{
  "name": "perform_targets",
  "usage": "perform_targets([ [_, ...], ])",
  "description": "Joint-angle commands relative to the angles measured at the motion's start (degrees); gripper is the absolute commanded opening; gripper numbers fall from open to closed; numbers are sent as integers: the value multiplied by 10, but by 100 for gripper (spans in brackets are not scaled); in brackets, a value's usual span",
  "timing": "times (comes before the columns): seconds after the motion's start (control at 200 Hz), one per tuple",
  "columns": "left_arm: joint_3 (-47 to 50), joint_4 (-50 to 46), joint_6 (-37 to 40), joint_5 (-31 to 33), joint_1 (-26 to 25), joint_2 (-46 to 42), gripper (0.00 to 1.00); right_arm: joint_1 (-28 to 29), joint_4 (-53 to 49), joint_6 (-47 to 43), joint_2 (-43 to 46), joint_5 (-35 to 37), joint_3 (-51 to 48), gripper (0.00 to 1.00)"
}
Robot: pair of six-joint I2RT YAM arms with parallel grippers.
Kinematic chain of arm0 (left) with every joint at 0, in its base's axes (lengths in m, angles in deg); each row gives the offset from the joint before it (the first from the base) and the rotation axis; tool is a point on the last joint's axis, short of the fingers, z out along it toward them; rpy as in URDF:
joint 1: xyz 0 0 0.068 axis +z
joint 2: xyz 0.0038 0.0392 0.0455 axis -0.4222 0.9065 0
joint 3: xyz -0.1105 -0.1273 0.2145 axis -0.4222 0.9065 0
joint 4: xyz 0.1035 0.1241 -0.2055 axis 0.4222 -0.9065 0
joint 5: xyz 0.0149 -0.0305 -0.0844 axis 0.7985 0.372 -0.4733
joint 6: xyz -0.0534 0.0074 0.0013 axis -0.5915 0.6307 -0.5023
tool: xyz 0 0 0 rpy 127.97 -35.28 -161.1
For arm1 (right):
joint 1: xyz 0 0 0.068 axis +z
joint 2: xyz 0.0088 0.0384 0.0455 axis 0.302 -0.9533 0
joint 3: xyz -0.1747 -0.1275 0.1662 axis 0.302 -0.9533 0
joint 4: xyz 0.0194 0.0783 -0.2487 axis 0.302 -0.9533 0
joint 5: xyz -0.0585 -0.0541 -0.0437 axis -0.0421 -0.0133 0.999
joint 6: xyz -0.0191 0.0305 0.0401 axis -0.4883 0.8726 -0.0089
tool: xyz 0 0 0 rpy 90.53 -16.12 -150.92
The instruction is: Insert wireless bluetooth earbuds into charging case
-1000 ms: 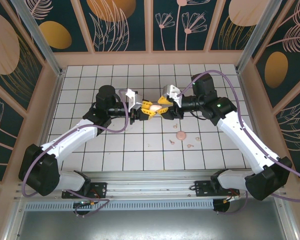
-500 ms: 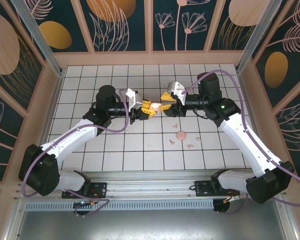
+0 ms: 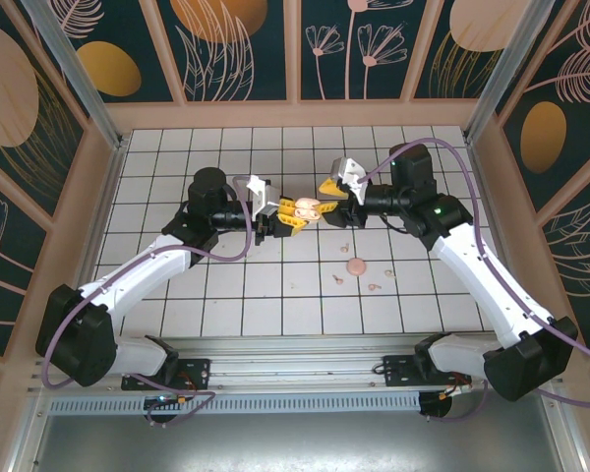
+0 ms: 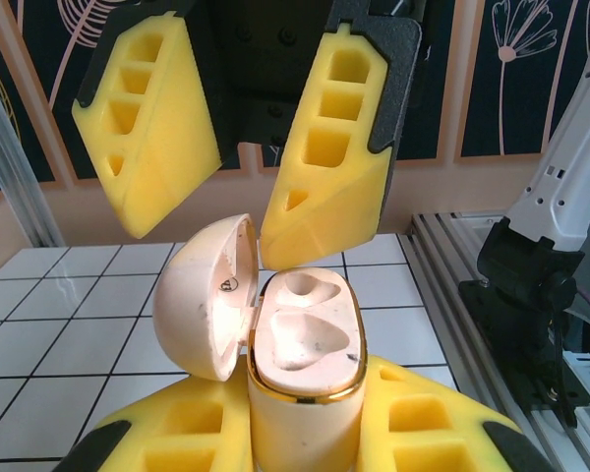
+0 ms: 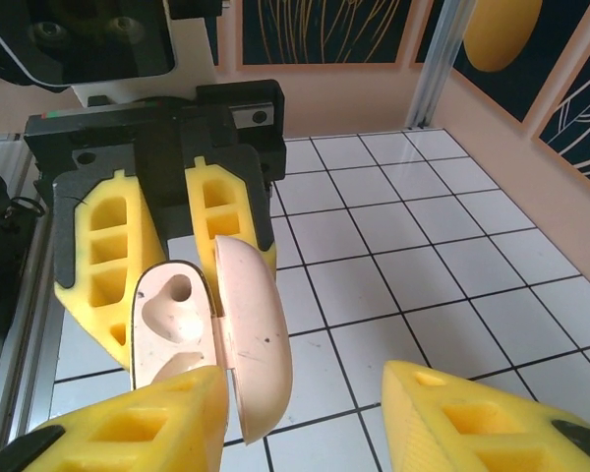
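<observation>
R gripper (image 3: 326, 195) close by on right, jaws open + empty; L gripper (image 3: 291, 214) clamped on charging case (image 3: 309, 207), lid swung open.

The left gripper (image 3: 293, 212) clamps the open charging case (image 3: 308, 208) above mid-table, and the right gripper (image 3: 326, 197), jaws apart, crowds in just beside it. Nearer the arms, the earbuds (image 3: 374, 287) and a pink disc (image 3: 356, 265) dot the tiles (image 3: 226, 147); the far rows lie bare.
</observation>
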Motion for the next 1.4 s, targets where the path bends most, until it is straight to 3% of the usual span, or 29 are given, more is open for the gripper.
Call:
perform_targets([
  [0.0, -8, 10, 7, -12, -1, -12, 13, -6, 27, 16, 18, 3, -8, 46],
  [0.295, 23, 59, -19, 24, -1, -8, 13, -11, 40, 52, 44, -13, -18, 49],
  [0.5, 57, 96, -40, 58, -1, -1, 13, -23, 71, 171, 73, 35, -31, 54],
  [0.721, 109, 136, -53, 96, -1, 4, 13, -25, -7, 356, 76, 207, -66, 54],
  [0.951, 148, 146, -54, 122, -1, 2, 12, -35, -138, 459, 27, 342, -99, 53],
  [1.191, 149, 145, -53, 130, -1, 11, 12, -106, -251, 552, -66, 415, -108, 51],
  [1.391, 146, 144, -53, 128, -1, 14, 12, -175, -215, 592, -114, 377, -176, 53],
])
